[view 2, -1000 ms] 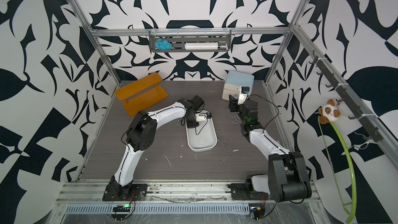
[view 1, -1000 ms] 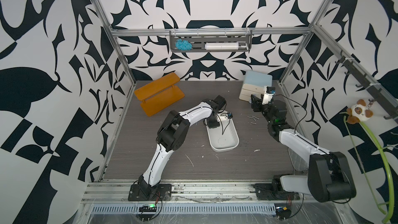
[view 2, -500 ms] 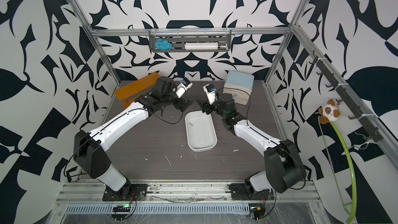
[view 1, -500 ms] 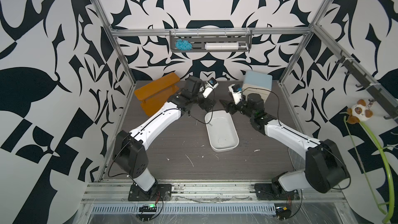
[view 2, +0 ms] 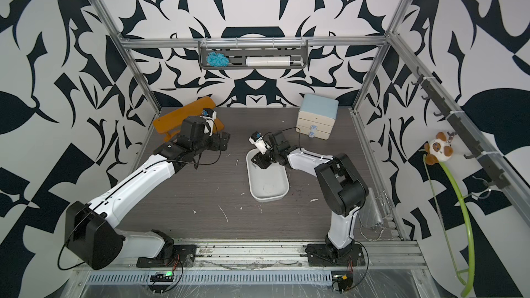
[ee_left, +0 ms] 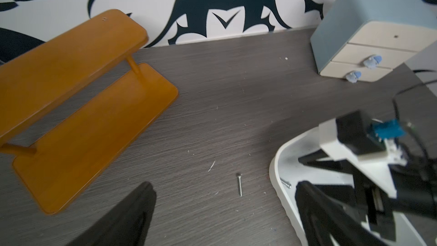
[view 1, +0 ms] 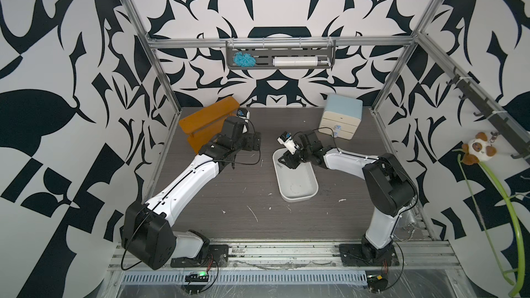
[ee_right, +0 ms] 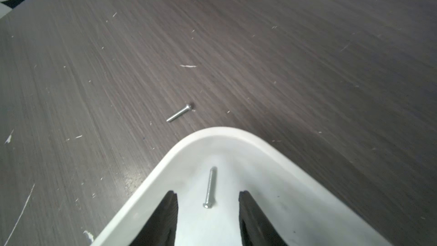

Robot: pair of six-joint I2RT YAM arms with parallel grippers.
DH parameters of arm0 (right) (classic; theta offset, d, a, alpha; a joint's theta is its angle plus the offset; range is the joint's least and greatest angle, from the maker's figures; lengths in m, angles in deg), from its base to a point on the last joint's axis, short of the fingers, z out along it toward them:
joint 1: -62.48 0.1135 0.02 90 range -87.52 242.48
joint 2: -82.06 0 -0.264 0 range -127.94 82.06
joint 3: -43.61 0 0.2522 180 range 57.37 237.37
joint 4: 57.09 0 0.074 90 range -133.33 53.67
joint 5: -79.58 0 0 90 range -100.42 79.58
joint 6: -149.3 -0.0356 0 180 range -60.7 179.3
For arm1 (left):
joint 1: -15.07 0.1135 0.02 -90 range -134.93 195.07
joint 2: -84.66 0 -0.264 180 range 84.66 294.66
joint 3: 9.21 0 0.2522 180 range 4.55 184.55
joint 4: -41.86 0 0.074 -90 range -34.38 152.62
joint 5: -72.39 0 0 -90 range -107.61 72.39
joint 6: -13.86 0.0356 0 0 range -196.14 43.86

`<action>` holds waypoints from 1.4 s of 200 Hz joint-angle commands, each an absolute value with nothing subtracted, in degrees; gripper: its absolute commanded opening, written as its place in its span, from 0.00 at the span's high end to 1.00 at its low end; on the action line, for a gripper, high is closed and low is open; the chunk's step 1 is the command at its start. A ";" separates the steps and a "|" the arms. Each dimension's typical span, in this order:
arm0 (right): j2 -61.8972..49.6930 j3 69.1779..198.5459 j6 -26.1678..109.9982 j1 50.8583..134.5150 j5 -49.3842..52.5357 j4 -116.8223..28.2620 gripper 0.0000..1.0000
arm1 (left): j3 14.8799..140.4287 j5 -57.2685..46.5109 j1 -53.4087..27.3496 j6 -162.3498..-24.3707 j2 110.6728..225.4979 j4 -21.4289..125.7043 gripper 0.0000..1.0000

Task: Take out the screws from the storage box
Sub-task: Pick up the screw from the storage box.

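The storage box (view 1: 298, 198) (view 2: 268, 197) is a shallow white tray at mid table. My right gripper (view 1: 284, 161) (view 2: 257, 162) (ee_right: 207, 195) reaches down into its far corner, open. One of the screws (ee_right: 210, 186) lies on the tray floor between the fingers, touching neither. A second screw (ee_left: 239, 184) (ee_right: 179, 113) (view 1: 261, 162) lies on the table just left of the box. My left gripper (view 1: 253, 144) (view 2: 224, 141) (ee_left: 224, 189) hovers to the left of that screw, wide open and holding nothing. In the left wrist view, the tray rim (ee_left: 276, 162) shows, with the screw (ee_left: 285, 183) inside.
An orange wooden shelf (view 1: 209, 121) (ee_left: 82, 91) lies at the back left, close behind my left wrist. A cream drawer cabinet with a light-blue top (view 1: 341, 116) (ee_left: 369, 31) stands at the back right. White specks and scratches dot the dark table.
My left gripper left the tray, drew back toward the orange shelf and opened wide. My right arm swung from beside the cabinet into the tray's far corner, its jaws narrowing.
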State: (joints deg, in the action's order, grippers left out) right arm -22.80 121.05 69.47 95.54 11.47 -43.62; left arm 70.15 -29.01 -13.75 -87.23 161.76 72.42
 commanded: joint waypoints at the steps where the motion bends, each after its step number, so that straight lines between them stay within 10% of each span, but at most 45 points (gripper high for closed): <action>1: -21.56 121.89 71.06 96.63 13.26 -41.96 0.54 | 69.87 -29.94 -13.49 -90.14 161.45 71.72 0.01; 189: -32.92 132.36 72.45 100.19 -0.26 -28.46 0.69 | 70.75 -28.77 -13.49 -90.03 162.90 71.97 0.01; 280: -35.19 135.57 72.92 100.39 -4.95 -23.47 1.00 | 70.73 -29.20 -13.36 -89.65 162.44 72.05 0.01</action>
State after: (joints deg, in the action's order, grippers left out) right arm -34.84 135.21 72.42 100.09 -2.61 -26.88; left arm 70.20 -29.20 -13.46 -89.81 162.72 72.18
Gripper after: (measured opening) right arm 0.059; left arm 0.992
